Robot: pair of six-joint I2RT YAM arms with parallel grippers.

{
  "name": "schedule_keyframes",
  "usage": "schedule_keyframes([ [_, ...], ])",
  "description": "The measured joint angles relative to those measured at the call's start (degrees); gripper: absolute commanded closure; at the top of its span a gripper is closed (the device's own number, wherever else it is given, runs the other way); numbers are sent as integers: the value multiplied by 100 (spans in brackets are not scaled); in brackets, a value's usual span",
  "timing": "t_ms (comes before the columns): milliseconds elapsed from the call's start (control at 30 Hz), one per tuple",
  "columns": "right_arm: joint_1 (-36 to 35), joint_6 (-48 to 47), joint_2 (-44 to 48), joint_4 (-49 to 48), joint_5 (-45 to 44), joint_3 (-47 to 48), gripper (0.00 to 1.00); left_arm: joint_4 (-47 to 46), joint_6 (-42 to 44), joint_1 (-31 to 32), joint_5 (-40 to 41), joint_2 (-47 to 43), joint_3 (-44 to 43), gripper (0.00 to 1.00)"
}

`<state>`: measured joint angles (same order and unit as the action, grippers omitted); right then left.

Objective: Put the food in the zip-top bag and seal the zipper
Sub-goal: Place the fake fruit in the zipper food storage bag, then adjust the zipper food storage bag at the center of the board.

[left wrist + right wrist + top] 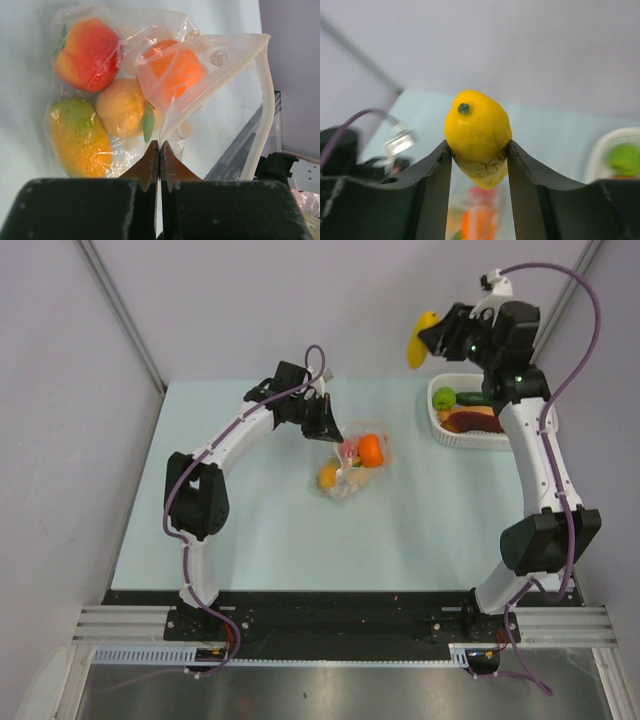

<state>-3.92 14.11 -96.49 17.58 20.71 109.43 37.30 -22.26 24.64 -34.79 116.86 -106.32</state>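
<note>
My left claw (159,150) is closed tight, its tips pinching the clear film at the edge of the bag (225,85). The bag lies on the table (250,530) near the middle, and its mouth is pulled up toward me. The zipper (267,95) runs along that raised edge, unsealed. Inside the bag I see a red peach (87,52), an orange (172,67), a yellow-green mango (80,137) and a pale orange fruit (122,105), all bunched together.

My right claw (478,147) grips a long yellow vegetable (477,130) by its sides, held high in the air. It hangs just left of the white basket (470,440), well apart from the bag. The basket sits at the table's far right and holds a green fruit (445,397) and a dark red piece (475,421).
</note>
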Motion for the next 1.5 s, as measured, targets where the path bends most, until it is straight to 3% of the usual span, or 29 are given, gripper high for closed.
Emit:
schedule_keyframes([
  [200,-743,957,804,284,669,-1810,100,-197,-173,-70,-44,-85,223,100],
  [333,-1141,1231,802,511,728,-2422,100,-304,-236,-105,-48,-225,396,100],
  [733,-1733,1432,356,514,754,-2625,98,-645,-490,-118,-59,-490,688,100],
  [833,-1845,1370,138,551,730,-2704,82,-717,-586,-133,-61,-511,752,100],
  [867,-1875,1318,74,590,728,-2721,61,-752,-625,-142,-61,-520,782,100],
  [933,-1912,1213,7,656,730,-2754,27,-807,-680,-160,-68,-533,833,100],
  [967,-1921,1121,0,713,739,-2765,2,-837,-702,-168,-85,-535,852,100],
  [1233,-1880,68,251,1434,916,-2496,1,-896,-776,-216,-146,-627,907,100],
  [1367,-1805,-306,581,1738,822,-1982,19,-892,-772,-229,-151,-713,916,100],
  [1500,-1626,-579,1019,1937,330,-1875,23,-894,-772,-232,-166,-752,944,100],
])
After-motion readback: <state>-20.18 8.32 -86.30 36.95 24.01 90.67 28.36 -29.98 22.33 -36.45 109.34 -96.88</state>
